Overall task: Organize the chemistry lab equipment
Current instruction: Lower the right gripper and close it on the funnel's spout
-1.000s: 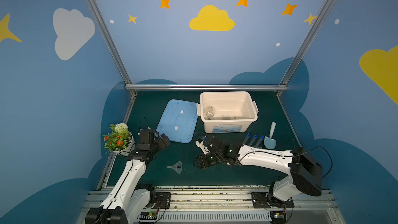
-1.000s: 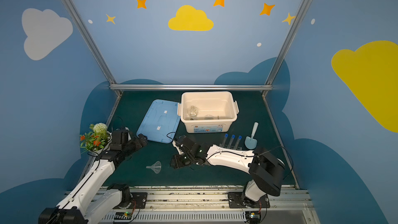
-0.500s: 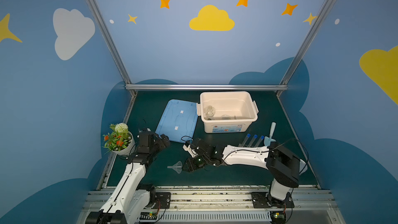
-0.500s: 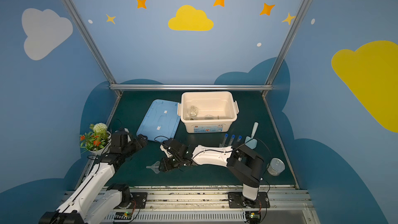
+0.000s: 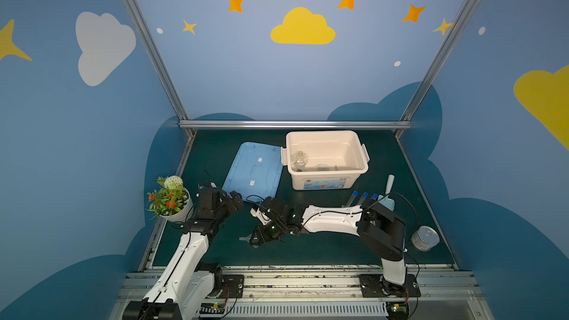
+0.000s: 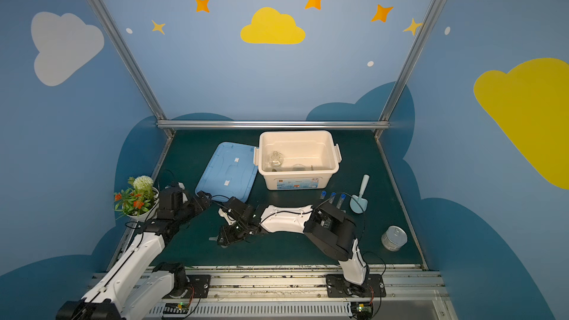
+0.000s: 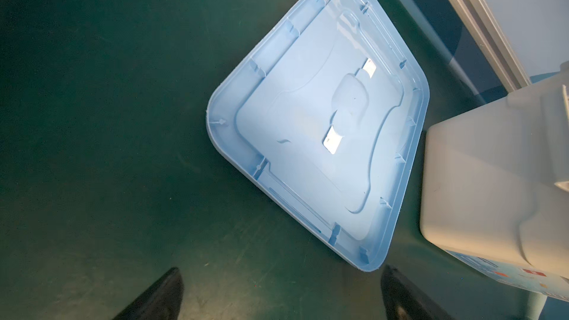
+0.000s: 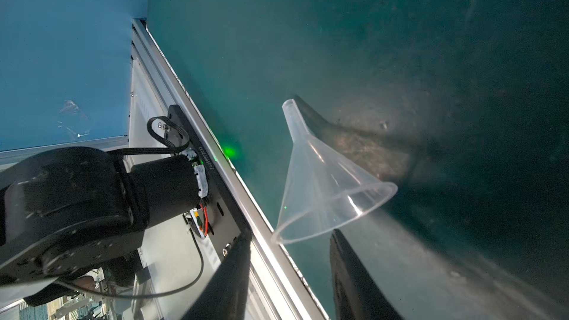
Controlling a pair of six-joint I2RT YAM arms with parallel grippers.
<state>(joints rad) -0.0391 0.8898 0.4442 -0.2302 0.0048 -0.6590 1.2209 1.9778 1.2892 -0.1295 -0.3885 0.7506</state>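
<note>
Lying on its side on the mat, the funnel is pointing its stem straight away from the right gripper, wide rim just ahead of the half-open, empty fingers; the left gripper is hanging wide open, empty, well apart.

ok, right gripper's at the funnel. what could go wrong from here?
1. The funnel is clear, thin-walled and lying on its side. Only part of its wide rim sits within the right gripper, so it may squirt out or roll when that closes.
2. The right arm's elbow hangs close by the test tubes; a swing toward the bin could knock them.
</note>
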